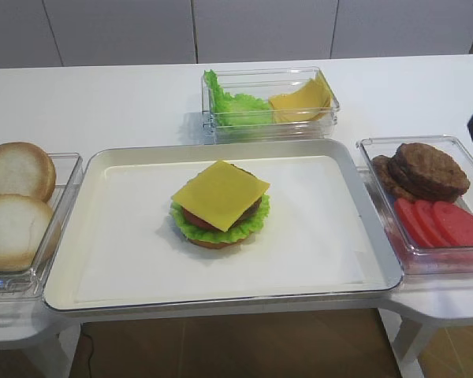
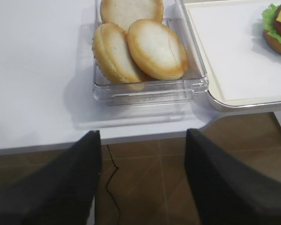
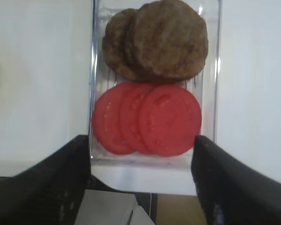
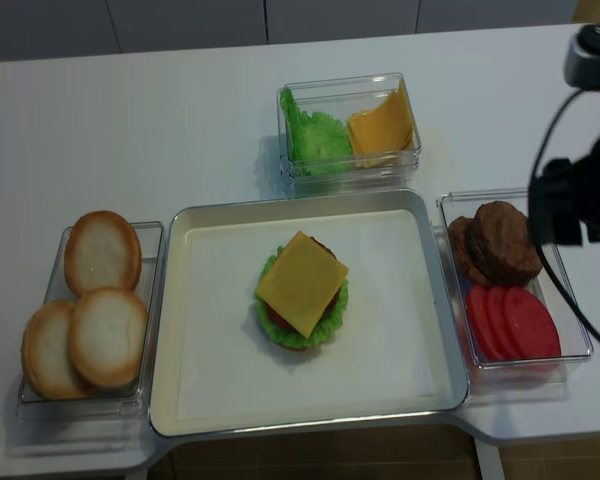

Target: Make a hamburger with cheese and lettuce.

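1. The hamburger (image 1: 221, 213) sits mid-tray (image 1: 126, 260), with the cheese (image 1: 221, 194) lying on top as a yellow square turned cornerwise and overhanging the patty. Lettuce (image 1: 191, 230) frills out under the tomato.
2. Risk: the cheese looks loose, so a bun set down off-centre, or a nudge, could slide it off or tilt the stack.
3. Risk: a bun top is likely next; the bun halves (image 1: 16, 205) overlap in their box left of the tray, so a grab may catch two or drag the box.
4. Right gripper (image 3: 140, 154) hangs wide and empty over the tomato slices (image 3: 147, 119) and spare patties (image 3: 159, 40), in the box right of the tray.
5. Left gripper (image 2: 143, 164) is spread wide, holding nothing, just off the table edge near the buns.
6. Behind the tray, one box (image 1: 331, 102) holds spare lettuce and cheese. Nothing blocks the burger.
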